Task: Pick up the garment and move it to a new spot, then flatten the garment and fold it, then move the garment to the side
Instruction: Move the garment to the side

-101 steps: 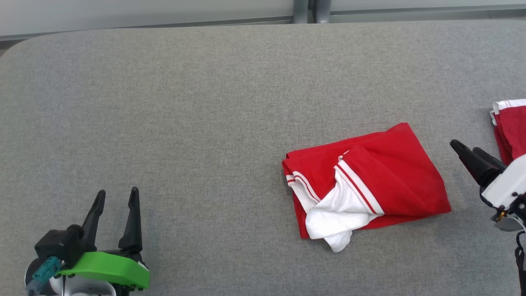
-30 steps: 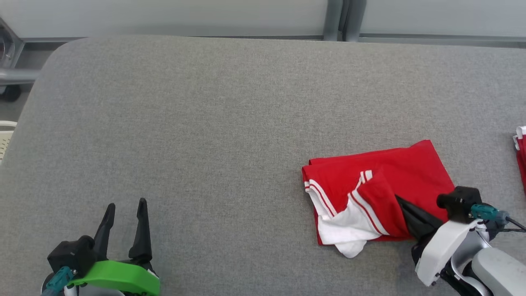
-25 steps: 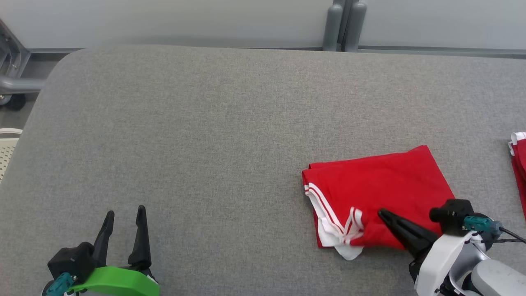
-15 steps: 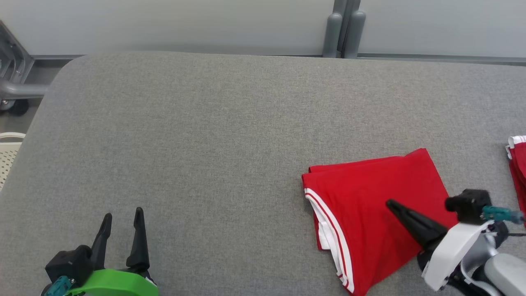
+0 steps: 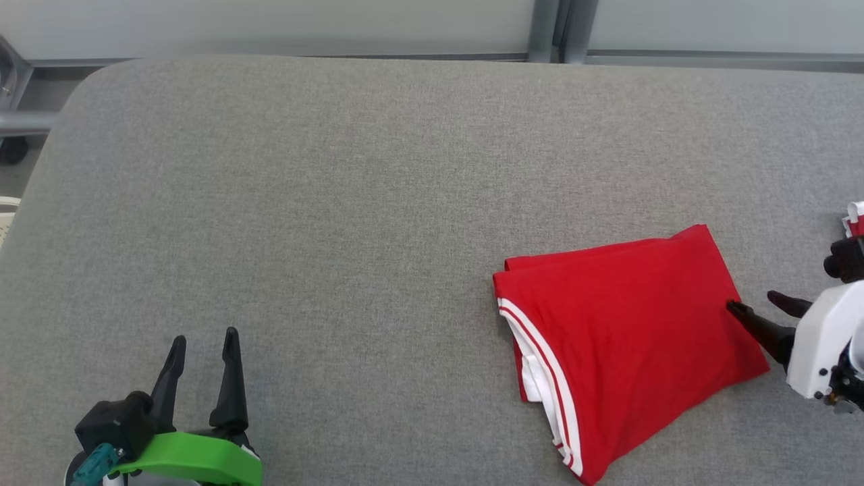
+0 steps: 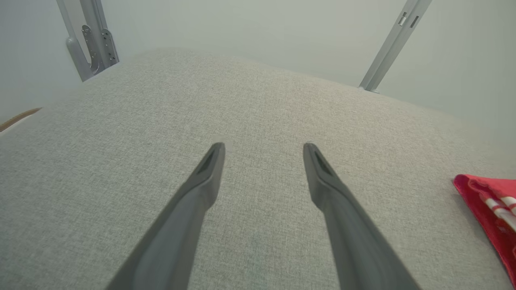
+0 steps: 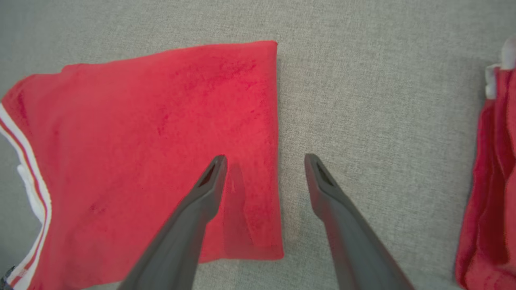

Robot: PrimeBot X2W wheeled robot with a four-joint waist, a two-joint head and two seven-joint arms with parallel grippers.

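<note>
Head view: folded red garment point(image 5: 628, 337) with white striped trim, lying flat on the grey table point(image 5: 337, 202), right of centre. Right gripper point(image 5: 752, 302) at its right edge, jaws spread wide, gripping nothing. Seen from the right wrist view, one finger over the red cloth, the other over bare table just beside the edge. Left gripper point(image 5: 204, 336) well apart at lower left, jaws wide too, empty. Second red bundle point(image 7: 487, 181) near the table's right side.
</note>
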